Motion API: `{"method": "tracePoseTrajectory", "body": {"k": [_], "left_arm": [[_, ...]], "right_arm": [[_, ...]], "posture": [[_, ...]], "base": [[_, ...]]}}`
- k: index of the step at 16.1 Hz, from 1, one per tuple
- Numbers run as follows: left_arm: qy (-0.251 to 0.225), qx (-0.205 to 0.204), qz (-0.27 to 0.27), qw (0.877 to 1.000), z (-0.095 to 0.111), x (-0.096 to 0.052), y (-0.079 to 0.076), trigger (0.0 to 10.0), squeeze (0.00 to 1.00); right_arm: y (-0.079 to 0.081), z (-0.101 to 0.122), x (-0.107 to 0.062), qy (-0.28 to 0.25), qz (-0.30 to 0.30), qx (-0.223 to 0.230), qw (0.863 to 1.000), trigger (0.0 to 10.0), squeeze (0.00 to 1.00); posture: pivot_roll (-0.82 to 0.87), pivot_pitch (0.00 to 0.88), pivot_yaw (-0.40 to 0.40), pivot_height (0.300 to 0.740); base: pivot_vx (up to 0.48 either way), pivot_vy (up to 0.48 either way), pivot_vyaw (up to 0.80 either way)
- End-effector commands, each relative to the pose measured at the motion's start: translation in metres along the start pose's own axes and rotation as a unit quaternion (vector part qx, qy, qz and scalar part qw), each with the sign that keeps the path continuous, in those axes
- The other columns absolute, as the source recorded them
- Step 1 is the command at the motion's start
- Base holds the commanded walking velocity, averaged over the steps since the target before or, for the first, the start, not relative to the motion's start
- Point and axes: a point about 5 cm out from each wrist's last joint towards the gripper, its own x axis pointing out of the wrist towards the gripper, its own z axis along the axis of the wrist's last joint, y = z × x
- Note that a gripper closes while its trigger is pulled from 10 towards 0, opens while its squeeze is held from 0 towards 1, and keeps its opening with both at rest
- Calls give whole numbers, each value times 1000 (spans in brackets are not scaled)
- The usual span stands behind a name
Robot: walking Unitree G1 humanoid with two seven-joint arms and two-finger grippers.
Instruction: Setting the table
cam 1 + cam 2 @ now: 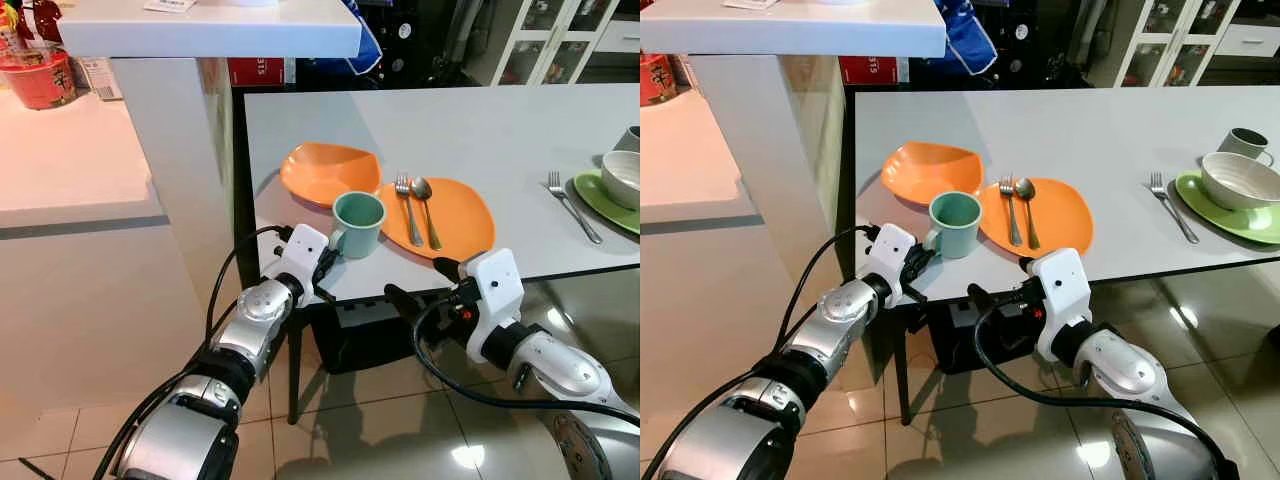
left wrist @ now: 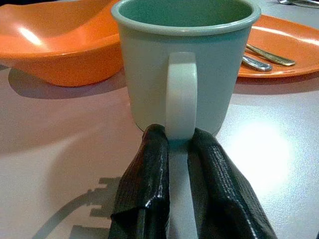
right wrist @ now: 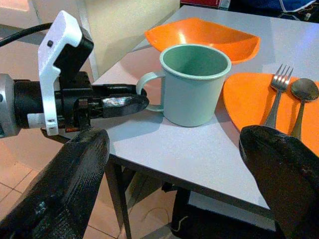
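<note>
Nearest the robot, the right gripper (image 1: 422, 283) hovers just off the table (image 1: 480, 130) edge with its fingers spread wide and nothing between them. The left gripper (image 2: 177, 144) sits at the green mug (image 1: 358, 223), its two black fingers drawn close on either side of the handle's lower end; they seem to pinch it, though the contact itself is hard to confirm.

The mug stands upright near the table's front corner, just beside the flat orange plate (image 1: 460, 215) carrying a fork (image 1: 407, 207) and spoon (image 1: 426, 209), with the orange bowl (image 1: 328, 172) just behind it. It looks like enamel or plastic: rigid, empty, probably light, with a smooth, likely slippery wall. The handle is the sensible hold, but a grip low on a thin loop may let the cup swing or tip.

Farther along the table lie a second fork (image 1: 573, 206), a green plate (image 1: 603, 200) and a white bowl (image 1: 623, 178).
</note>
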Motion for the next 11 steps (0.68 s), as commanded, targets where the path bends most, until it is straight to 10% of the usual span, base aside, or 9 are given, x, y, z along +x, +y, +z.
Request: {"method": "tracePoseTrajectory", "body": {"k": [1,11], "left_arm": [[19,-9,-4,1000,-6,-1,1,10000,1000],[5,-27,6,1000,-2,-2,12,10000,1000]], "right_arm": [[-1,5,0,-6,-4,-2,1000,10000,0],[2,6,3,-11,6,7,1000,10000,0]], "posture": [[-103,0,-22,740],[-96,0,-20,740]], "base": [[0,0,0],[0,0,0]]}}
